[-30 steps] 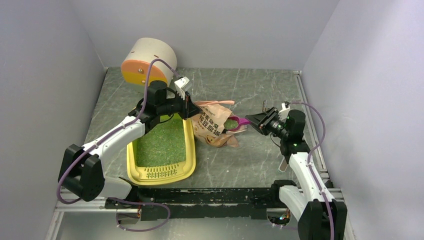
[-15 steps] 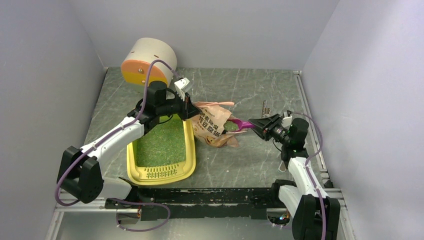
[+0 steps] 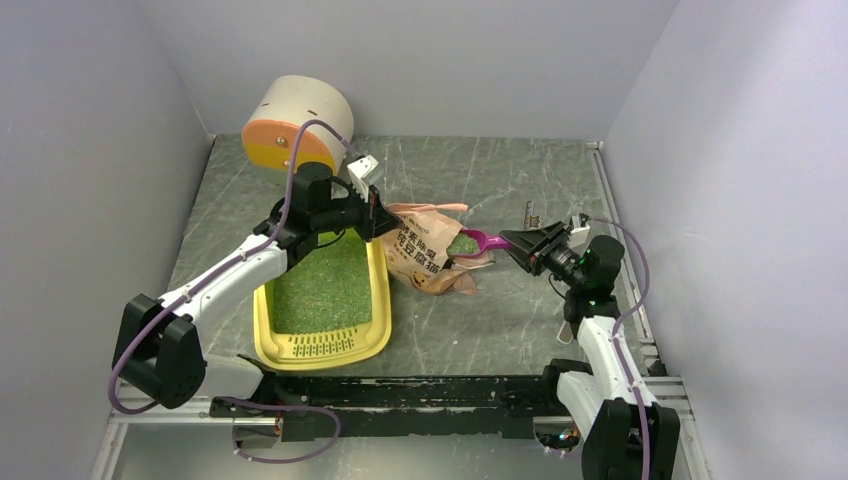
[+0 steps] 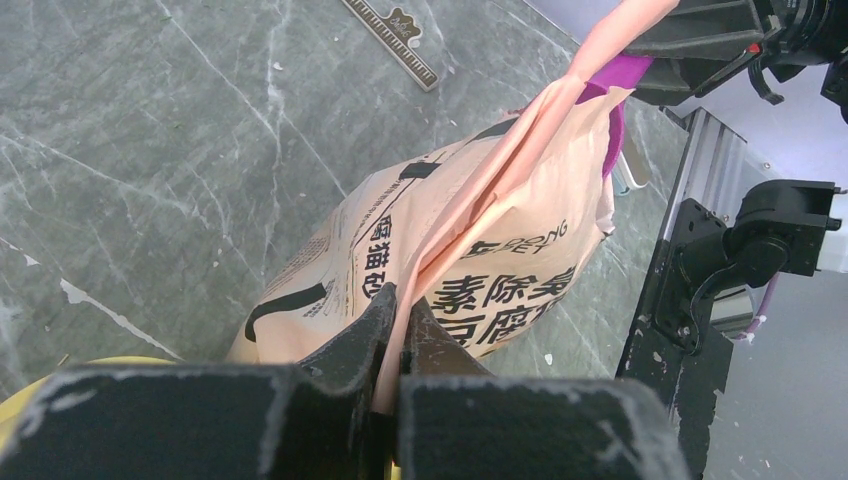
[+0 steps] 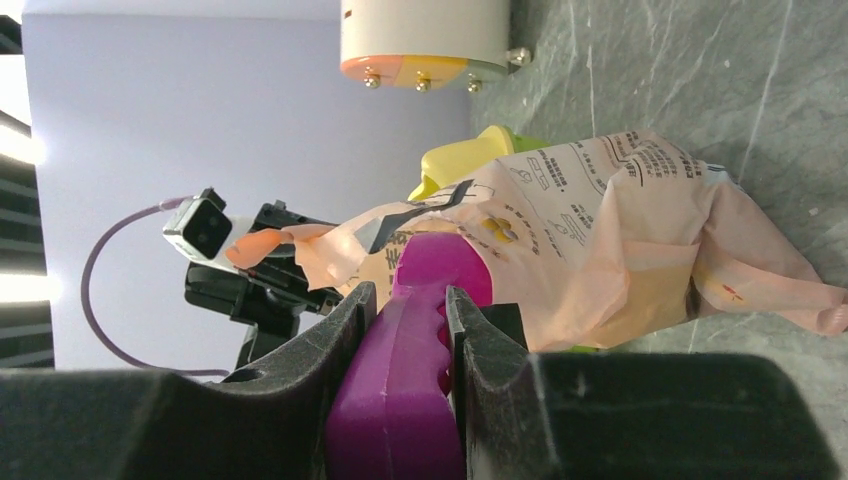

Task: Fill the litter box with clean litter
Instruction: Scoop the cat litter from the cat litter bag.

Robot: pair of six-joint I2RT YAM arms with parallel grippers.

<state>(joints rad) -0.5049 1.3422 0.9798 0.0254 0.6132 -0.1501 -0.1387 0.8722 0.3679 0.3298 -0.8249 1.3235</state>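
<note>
The yellow litter box (image 3: 262, 335) lies at the near left, its floor covered with green clean litter (image 3: 320, 285). A corner of it shows in the right wrist view (image 5: 470, 155). To its right lies a pink-beige printed bag (image 3: 425, 255). My left gripper (image 3: 378, 215) is shut on the bag's upper edge, which runs pinched between the jaws (image 4: 400, 305). My right gripper (image 3: 515, 243) is shut on the handle of a magenta scoop (image 3: 485, 241), seen close in the right wrist view (image 5: 420, 330). The scoop's bowl sits at the bag's mouth with green granules (image 3: 462, 244) in it.
A white cylinder with an orange end (image 3: 295, 125) stands at the back left, close behind my left arm. A small ruler-like strip (image 3: 528, 213) lies on the table behind my right gripper. Grey walls close in three sides, and a black rail (image 3: 420, 392) runs along the near edge.
My right arm's wrist has turned a little, with the scoop still gripped at the bag's mouth. The left arm and the bag have not moved.
</note>
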